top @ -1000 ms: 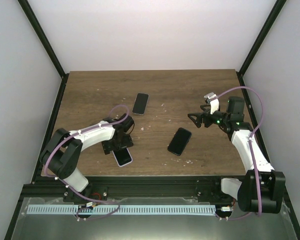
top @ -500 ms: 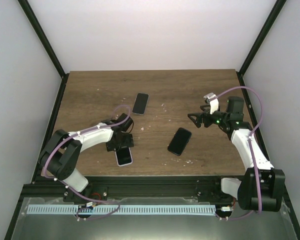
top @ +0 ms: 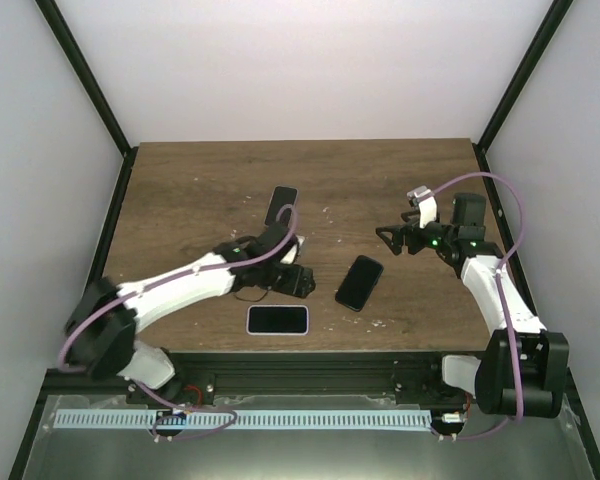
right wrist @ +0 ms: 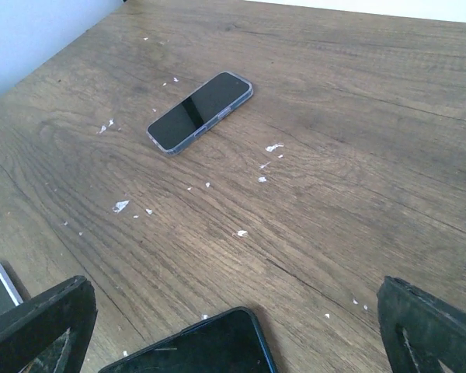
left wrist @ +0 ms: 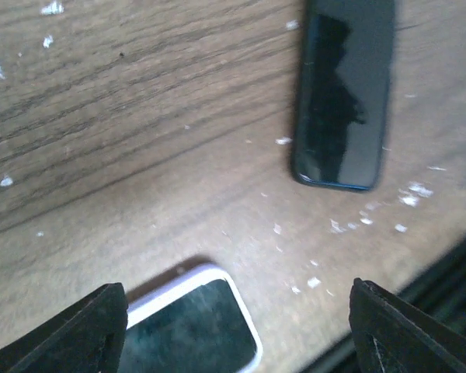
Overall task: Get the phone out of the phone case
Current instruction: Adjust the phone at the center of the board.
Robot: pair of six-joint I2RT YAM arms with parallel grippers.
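Observation:
A phone in a white case (top: pixel 277 319) lies flat and crosswise near the table's front edge; its corner shows in the left wrist view (left wrist: pixel 194 326). My left gripper (top: pixel 302 282) is open and empty, hovering just behind that phone, with its fingers (left wrist: pixel 101 326) wide apart either side of it. A bare dark phone (top: pixel 359 282) lies mid-table, also in the left wrist view (left wrist: pixel 344 93). My right gripper (top: pixel 384 240) is open and empty, raised behind the dark phone (right wrist: pixel 194 350).
A third phone in a clear grey case (top: pixel 281 204) lies further back, partly behind my left arm; it is in plain sight in the right wrist view (right wrist: pixel 200 113). White flecks dot the wooden table (top: pixel 180 190). The black front rail (top: pixel 310 370) lies close to the white-cased phone.
My left arm has swung right and up. The white-cased phone has turned from lengthwise to crosswise and shifted right. The right arm has barely moved.

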